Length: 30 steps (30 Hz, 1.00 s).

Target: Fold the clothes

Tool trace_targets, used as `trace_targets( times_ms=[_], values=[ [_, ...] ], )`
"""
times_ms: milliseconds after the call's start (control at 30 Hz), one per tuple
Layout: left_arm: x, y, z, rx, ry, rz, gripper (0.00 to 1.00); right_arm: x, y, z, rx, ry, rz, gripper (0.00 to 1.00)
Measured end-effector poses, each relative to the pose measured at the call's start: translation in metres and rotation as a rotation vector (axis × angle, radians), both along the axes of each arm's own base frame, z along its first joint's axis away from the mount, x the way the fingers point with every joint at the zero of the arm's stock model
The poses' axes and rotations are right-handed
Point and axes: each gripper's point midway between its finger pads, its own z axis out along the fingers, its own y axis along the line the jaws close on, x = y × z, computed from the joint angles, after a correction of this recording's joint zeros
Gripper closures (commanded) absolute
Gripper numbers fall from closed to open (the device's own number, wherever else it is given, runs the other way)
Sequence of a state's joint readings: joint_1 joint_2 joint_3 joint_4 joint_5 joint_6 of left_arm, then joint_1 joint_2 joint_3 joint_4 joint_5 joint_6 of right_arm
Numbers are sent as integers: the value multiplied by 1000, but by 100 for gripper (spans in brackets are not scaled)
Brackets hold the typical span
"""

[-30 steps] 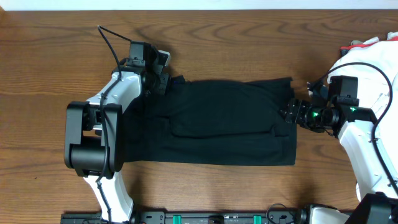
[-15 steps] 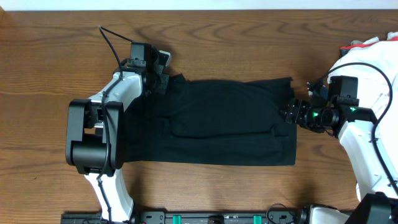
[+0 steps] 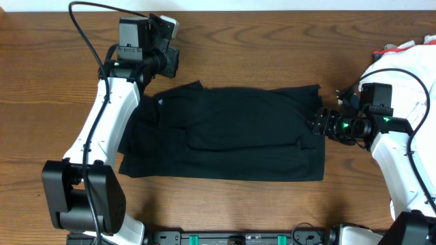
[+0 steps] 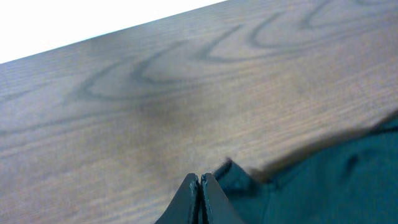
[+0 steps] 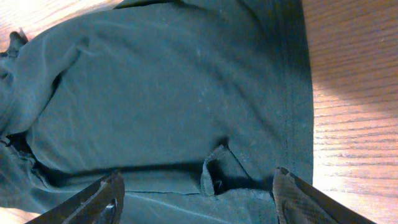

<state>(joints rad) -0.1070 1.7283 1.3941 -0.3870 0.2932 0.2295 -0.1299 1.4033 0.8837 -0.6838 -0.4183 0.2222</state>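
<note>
Shirt: the black shirt (image 3: 231, 136) lies flat on the table (image 3: 272, 41) between our two arms. It forms a wide rectangle with a layer's edge showing across its middle.
Far left corner: this part is rumpled and juts out of the rectangle, with a small white mark (image 3: 161, 102) showing on it.
Left gripper (image 4: 199, 190): we hold it pinched together with nothing between the fingers. It hangs over bare wood just beyond that rumpled corner, apart from the cloth.
Right gripper (image 3: 316, 125): we hold it spread wide and low at the shirt's right edge, over a small pucker of cloth (image 5: 214, 171), gripping nothing.
Done, as we judge it: the first lengthwise folds look laid, since the shirt reads as a long band.
Left, as we judge it: we need to tidy the loose corner, then fold the band across into a compact stack.
Aside: the heap of white garments (image 3: 415, 61) sits at the far right, not touching the shirt.
</note>
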Motion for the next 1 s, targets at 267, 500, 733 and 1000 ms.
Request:
trace_targets(
  times_ms=[267, 500, 733, 1000],
  values=[
    [-6, -7, -91, 28, 218, -18, 60, 0, 0, 0, 0, 1, 0, 25],
    [-13, -9, -162, 44, 348, -25, 55, -3, 0, -1, 2, 13, 0, 25],
    [-12, -9, -171, 41, 355, -20, 81, -3, 0, -1, 2, 16, 0, 26],
    [1, -11, -162, 39, 311, -25, 94, -4, 0, -1, 2, 17, 0, 26]
  ],
)
